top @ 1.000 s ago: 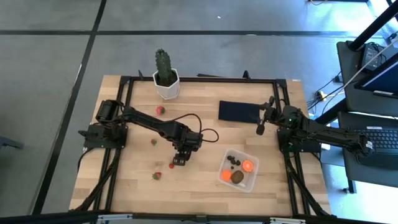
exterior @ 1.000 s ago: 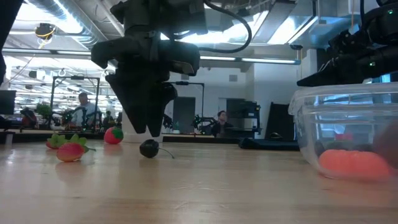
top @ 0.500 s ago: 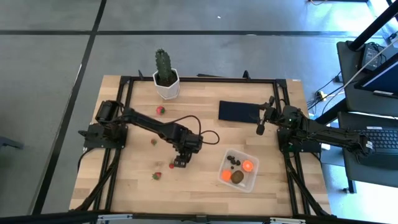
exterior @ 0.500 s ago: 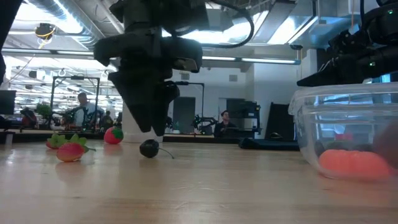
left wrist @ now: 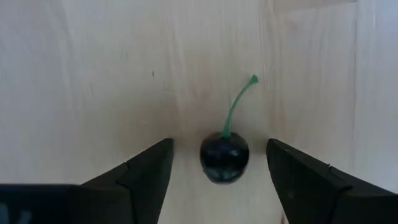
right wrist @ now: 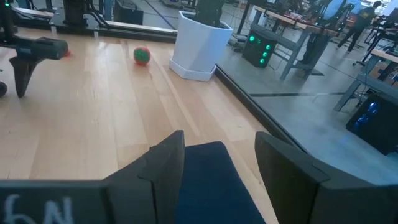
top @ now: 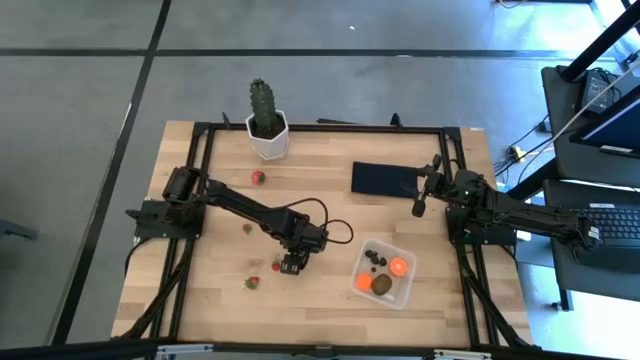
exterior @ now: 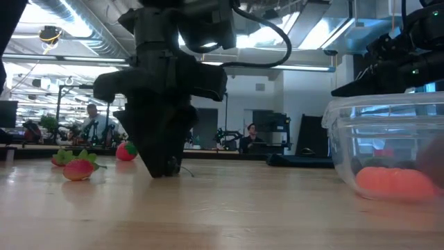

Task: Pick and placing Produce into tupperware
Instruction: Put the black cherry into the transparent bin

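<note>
Black cherry [left wrist: 224,157], green stem: lies on the wooden table [top: 330,310], between the two fingers of the left gripper [top: 291,266], a gap showing on either side. Gripper has come down from a hover just above the fruit to table level and shifted slightly toward the box; jaws open, nothing gripped yet. Judged step: closing on the cherry is next.

Left arm: stretched from its base at the table's left edge toward the centre, wrist pointing straight down.

Clear plastic box [top: 404,290]: to the right of the left gripper, holding orange balls, a brown oval and dark berries.

Strawberries: one [top: 252,283] near the left gripper, another [top: 258,177] by the cactus pot [top: 268,143].

Right gripper [top: 419,201]: waits over the black mat [top: 382,179], jaws apart, empty.
</note>
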Controlling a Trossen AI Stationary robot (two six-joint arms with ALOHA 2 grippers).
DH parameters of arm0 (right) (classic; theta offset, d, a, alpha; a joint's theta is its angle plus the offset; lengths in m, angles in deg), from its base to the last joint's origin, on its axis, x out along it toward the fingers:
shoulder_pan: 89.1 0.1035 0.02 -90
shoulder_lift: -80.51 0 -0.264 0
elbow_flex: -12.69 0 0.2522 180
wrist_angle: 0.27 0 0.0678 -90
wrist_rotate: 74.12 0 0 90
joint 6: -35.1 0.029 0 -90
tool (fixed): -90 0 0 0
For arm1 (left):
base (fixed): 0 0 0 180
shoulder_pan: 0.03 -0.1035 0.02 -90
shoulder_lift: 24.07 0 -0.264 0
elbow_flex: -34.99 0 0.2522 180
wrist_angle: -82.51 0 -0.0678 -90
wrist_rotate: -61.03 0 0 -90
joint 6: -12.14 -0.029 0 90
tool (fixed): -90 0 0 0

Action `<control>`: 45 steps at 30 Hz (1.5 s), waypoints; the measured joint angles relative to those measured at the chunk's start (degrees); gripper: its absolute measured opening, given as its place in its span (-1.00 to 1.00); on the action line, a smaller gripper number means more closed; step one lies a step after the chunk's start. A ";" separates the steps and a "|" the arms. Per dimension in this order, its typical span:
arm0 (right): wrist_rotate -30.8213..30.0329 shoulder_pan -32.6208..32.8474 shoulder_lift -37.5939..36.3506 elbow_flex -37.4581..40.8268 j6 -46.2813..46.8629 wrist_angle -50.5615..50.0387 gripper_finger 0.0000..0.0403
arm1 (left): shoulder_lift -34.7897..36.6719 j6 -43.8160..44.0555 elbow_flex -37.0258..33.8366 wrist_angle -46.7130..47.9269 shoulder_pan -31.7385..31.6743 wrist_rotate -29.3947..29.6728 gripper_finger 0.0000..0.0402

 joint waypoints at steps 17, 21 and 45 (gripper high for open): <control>0.02 0.00 -0.01 0.00 0.00 -0.24 -0.02 | -0.40 1.13 0.08 0.24 0.11 0.80 -0.03; 0.02 0.00 0.01 0.00 0.00 -0.24 -0.02 | -0.42 1.13 0.08 0.26 0.09 0.95 -0.16; 0.02 0.00 0.01 0.00 0.00 -0.24 -0.02 | -0.92 -1.91 4.21 5.65 -1.38 -0.31 -0.41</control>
